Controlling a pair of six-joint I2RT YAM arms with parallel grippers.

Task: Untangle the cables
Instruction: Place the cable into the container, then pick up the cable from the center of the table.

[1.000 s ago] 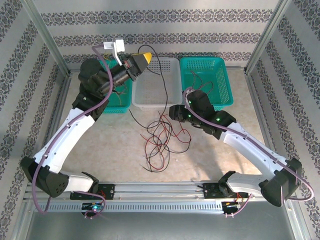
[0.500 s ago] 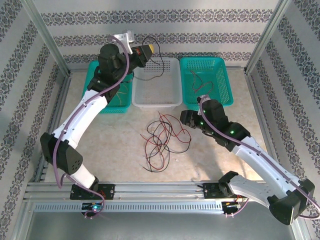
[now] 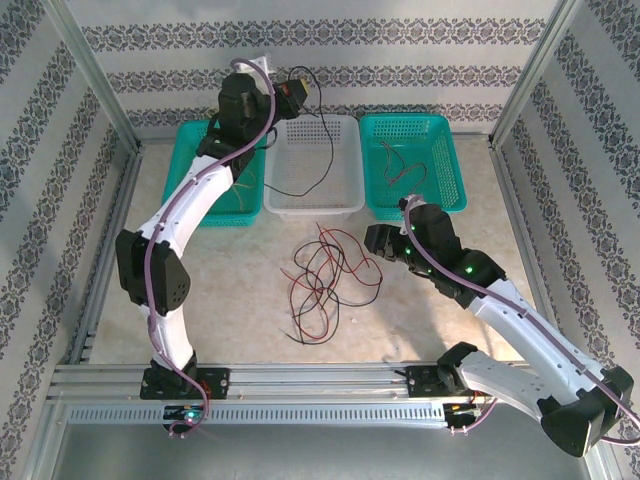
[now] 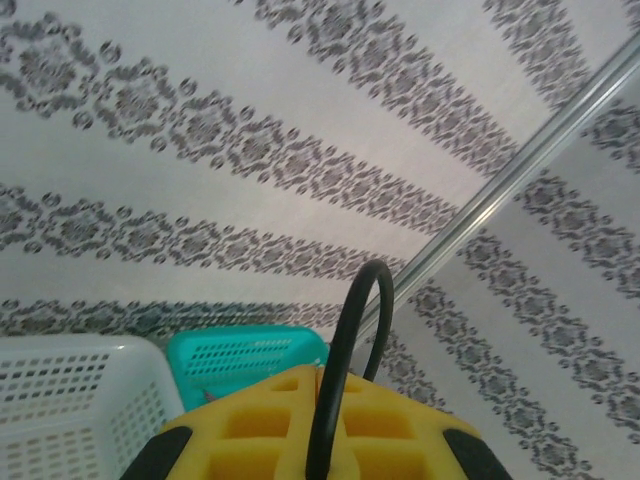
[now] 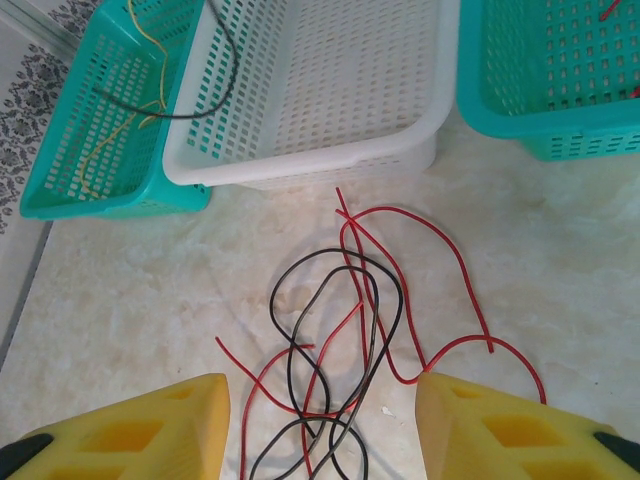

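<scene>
Left gripper (image 3: 291, 90): pads pressed together on a single black cable (image 4: 350, 330), held high above the back of the white basket (image 3: 345, 205). The strand hangs down into that basket, then curves across its side wall toward the left teal basket (image 5: 60, 190), where a yellow cable (image 5: 120, 140) lies. From the overhead view I cannot say for certain whether the free end rests inside the teal basket or only on the wall between the two.

Right gripper (image 3: 372, 240): fingers spread, holding nothing, hovering just beside the remaining tangle (image 3: 325, 280) of red and black cables on the table. Red cables lie in the right teal basket (image 3: 445, 200).

Risks noted:
- If I release now, the black cable may land straddling two baskets, or on top of the yellow one.
- A further pull could drag the tail through the teal basket and hook the yellow cable or the mesh.
- A thin strand in foam pads may slip under tension.
- Where red and black cross in the tangle, a careless right-hand pinch could take two strands and tighten the knot.
</scene>
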